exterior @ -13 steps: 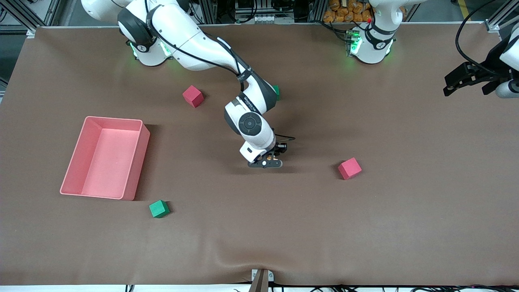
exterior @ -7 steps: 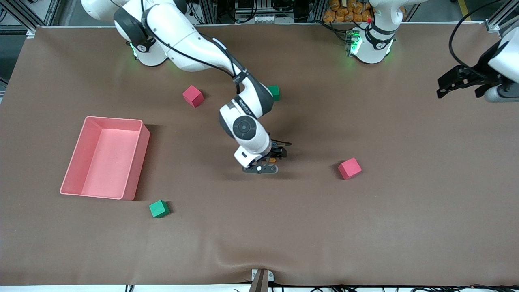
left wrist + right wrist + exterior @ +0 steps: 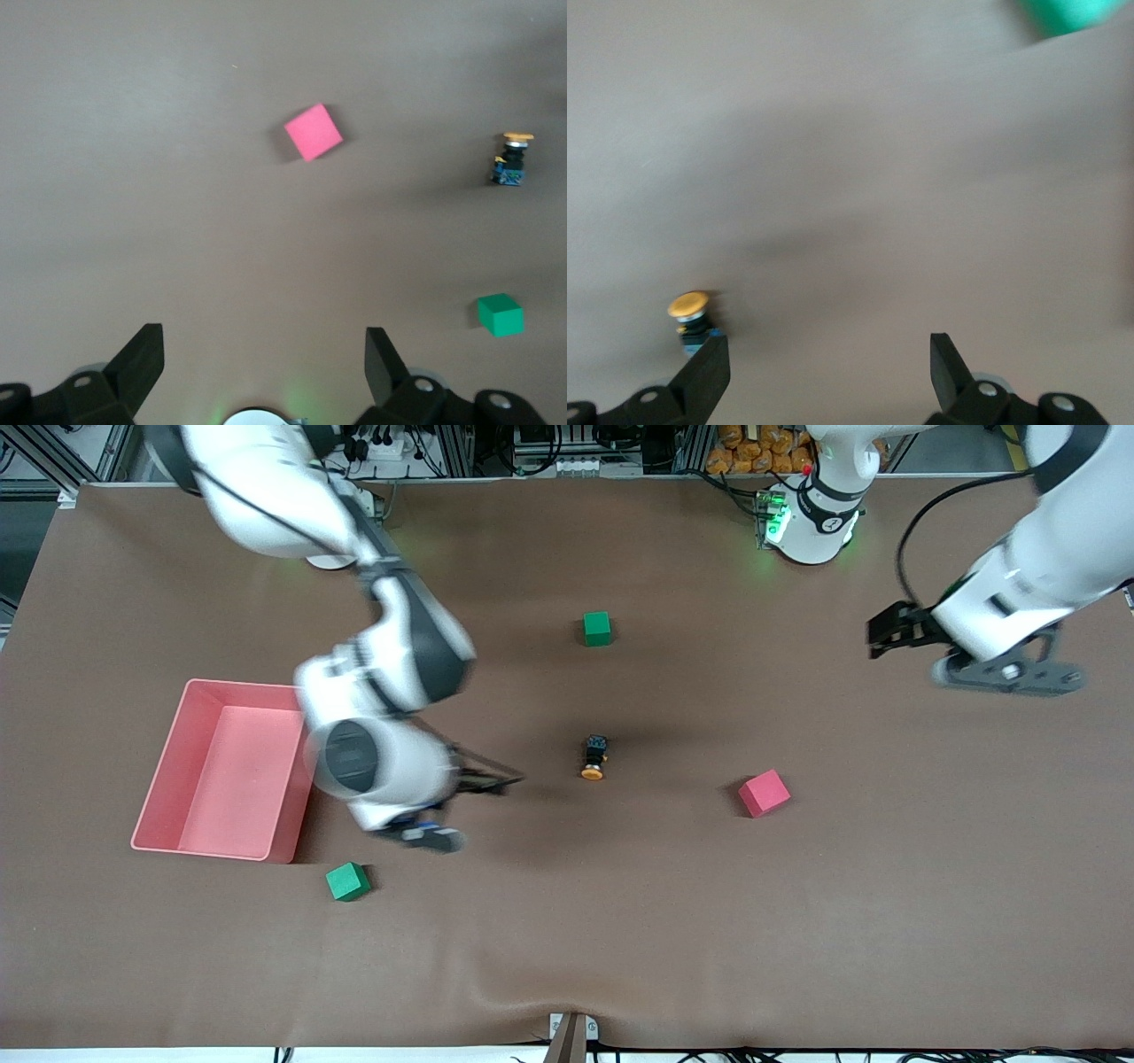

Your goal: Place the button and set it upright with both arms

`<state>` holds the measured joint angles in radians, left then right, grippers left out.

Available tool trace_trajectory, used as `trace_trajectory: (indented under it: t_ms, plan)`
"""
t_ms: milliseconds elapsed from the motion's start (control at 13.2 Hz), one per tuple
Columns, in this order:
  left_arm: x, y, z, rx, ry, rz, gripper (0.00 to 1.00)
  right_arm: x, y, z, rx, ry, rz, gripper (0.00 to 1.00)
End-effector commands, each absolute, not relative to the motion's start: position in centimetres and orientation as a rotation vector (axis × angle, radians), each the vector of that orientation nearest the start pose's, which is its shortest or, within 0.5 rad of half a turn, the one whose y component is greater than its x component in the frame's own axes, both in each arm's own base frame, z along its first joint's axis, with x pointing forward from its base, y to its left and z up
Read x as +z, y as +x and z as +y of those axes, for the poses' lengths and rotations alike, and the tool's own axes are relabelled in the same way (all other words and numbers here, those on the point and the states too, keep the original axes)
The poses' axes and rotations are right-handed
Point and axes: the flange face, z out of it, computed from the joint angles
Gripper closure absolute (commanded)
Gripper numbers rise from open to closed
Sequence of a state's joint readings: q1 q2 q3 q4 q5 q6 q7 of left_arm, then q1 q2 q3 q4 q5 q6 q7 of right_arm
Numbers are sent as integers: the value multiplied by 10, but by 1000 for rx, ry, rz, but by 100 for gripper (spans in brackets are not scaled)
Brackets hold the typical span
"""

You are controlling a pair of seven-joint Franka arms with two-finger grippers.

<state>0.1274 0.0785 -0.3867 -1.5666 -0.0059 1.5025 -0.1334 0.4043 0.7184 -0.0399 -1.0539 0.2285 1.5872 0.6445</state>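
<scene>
The button (image 3: 594, 757) lies on its side on the brown table, near the middle, its orange cap toward the front camera. Nothing holds it. It also shows in the right wrist view (image 3: 691, 314) and in the left wrist view (image 3: 512, 159). My right gripper (image 3: 423, 835) is open and empty, high over the table between the pink tray and the button; its fingers (image 3: 709, 372) stand wide apart. My left gripper (image 3: 1008, 675) is open and empty, up over the table at the left arm's end; its fingers (image 3: 142, 359) are spread.
A pink tray (image 3: 292, 691) stands at the right arm's end. A red cube (image 3: 764, 793) lies beside the button toward the left arm's end. One green cube (image 3: 597, 628) lies farther from the front camera than the button. Another green cube (image 3: 347, 881) lies nearer, by the tray.
My right gripper has let go of the button and swung away toward the pink tray. The button stays lying on the table. My left arm has moved in over the table.
</scene>
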Motion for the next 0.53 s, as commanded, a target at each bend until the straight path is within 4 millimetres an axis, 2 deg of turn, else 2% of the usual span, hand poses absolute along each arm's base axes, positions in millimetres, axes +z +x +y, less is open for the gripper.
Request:
trace_trajectory:
  t_ms: [0, 76, 152, 304, 380, 456]
  plan:
    - [546, 555, -185, 325, -3145, 180, 0, 442, 676, 204, 495, -2961, 611, 0]
    - [530, 552, -211, 368, -3129, 203, 0, 466, 677, 172, 470, -2939, 666, 0]
    - [516, 550, -230, 413, -3124, 215, 0, 490, 675, 154, 436, -2925, 692, 0]
    - [491, 555, -254, 458, -3126, 170, 0, 527, 667, 110, 410, -2908, 698, 0]
    - [479, 554, -274, 482, -3120, 211, 0, 548, 663, 94, 356, -2913, 619, 0]
    - [468, 553, -293, 492, -3120, 253, 0, 569, 655, 86, 316, -2918, 527, 0]
